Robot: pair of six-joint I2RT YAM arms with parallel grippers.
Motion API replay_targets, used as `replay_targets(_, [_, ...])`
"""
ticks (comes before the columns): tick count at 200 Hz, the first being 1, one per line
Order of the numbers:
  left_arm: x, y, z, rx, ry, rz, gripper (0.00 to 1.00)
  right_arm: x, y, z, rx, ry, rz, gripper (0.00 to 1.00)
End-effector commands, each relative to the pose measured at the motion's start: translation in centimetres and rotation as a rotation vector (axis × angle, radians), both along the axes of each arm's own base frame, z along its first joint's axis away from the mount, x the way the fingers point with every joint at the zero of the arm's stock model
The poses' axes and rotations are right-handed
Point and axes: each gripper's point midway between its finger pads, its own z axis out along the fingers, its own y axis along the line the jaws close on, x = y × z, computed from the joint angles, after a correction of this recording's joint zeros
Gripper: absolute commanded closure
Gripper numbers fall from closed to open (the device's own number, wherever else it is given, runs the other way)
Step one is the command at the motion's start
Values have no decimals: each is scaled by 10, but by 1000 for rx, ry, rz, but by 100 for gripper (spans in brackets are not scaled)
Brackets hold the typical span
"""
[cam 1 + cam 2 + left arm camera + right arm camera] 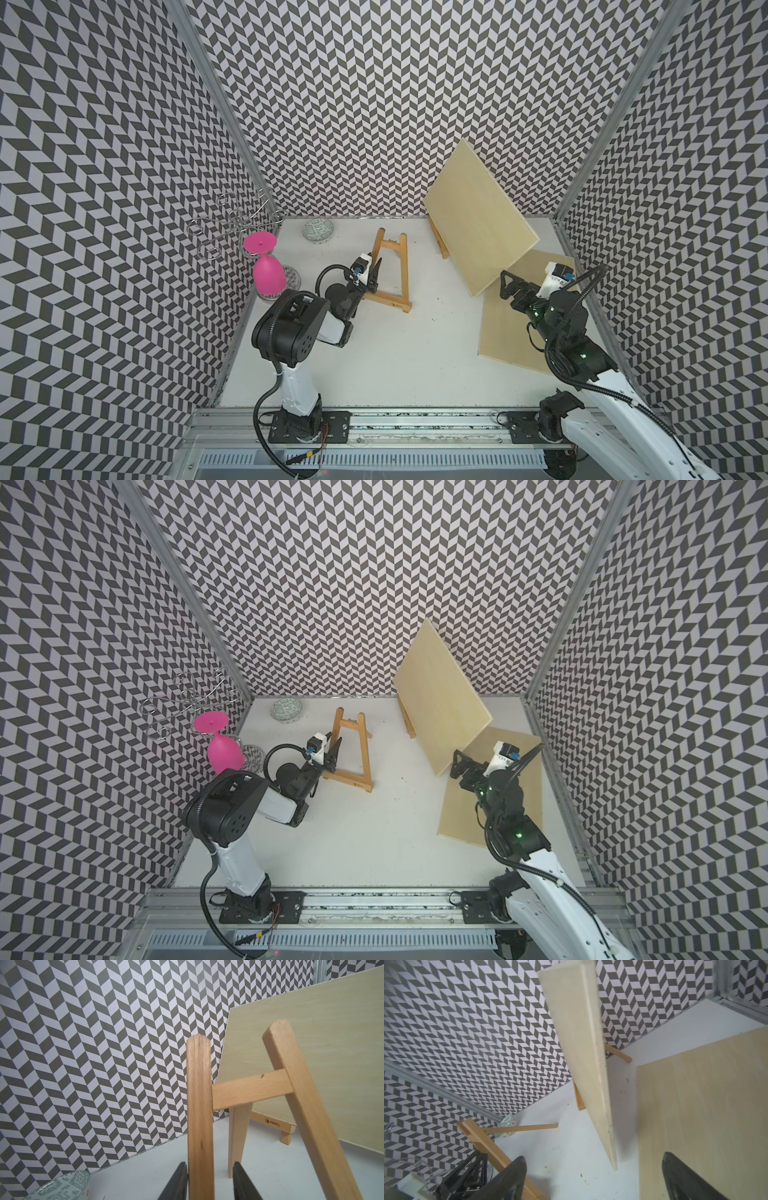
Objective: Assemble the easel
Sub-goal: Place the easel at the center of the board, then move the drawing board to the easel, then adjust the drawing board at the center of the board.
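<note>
Our left fingers (176, 1184) straddle the easel leg (199, 1105) loosely, one side clear; right fingers (512, 1178) spread, empty. If we pull away crooked, we risk snagging and toppling it.

Black-and-white chevron walls (374, 104) enclose a white tabletop (395, 365); aluminium corner posts (224, 104) climb toward the frame's upper left and right.

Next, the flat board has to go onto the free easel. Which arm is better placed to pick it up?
Right. The right gripper hangs over the edge of the flat board, jaws wide and empty. The left gripper is across the table, jaws loosely astride a leg of the free easel.
</note>
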Motion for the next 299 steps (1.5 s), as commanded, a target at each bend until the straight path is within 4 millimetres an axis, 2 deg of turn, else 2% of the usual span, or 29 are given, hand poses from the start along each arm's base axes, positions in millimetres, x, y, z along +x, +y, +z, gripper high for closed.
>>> replay_targets(1, [-8,2,27,-40,-101,-22,59,-4,-29,6,3,-26,-107,1])
replay_targets(20, [-14,8,42,-69,-106,-6,54,-5,-57,10,4,-41,-194,1])
replay_targets(35, [-17,7,50,-94,-67,-26,48,-1,-83,1,8,-6,-259,1])
replay_targets(56, [-22,10,55,-173,32,-27,43,4,-122,-32,69,96,-341,1])
replay_targets(68, [-30,3,57,-223,110,-77,42,6,-143,-51,99,143,-375,1])
replay_targets(84, [-41,-11,43,-266,252,-70,39,4,-170,-81,136,242,-444,1])
replay_targets(103, [-67,-42,26,-261,348,-129,37,2,-197,-112,174,334,-493,1])
replay_targets(120, [-81,-65,10,-244,421,-167,36,-2,-216,-129,211,390,-521,1])
replay_targets(136, [-81,-74,3,-233,421,-149,35,-5,-236,-143,236,418,-571,1])
replay_targets(156, [-68,-87,-9,-170,437,-133,34,-7,-242,-164,332,470,-546,1])
replay_targets(176, [-51,-97,-22,-115,450,-111,36,-6,-245,-169,331,471,-555,1])
replay_targets(187, [-41,-95,-27,-105,453,-66,35,-7,-246,-169,322,467,-566,1])
replay_targets(209, [-32,-99,-34,-86,442,-55,37,-8,-244,-175,328,474,-560,1])
replay_targets(240, [-22,-106,-45,-37,453,-68,46,-5,-232,-188,352,519,-515,1])
replay_targets(265, [-11,-99,-52,-33,470,-67,59,-6,-218,-193,359,534,-479,1])
replay_targets(299, [-2,-92,-50,-38,443,-116,64,-14,-194,-205,379,588,-417,1])
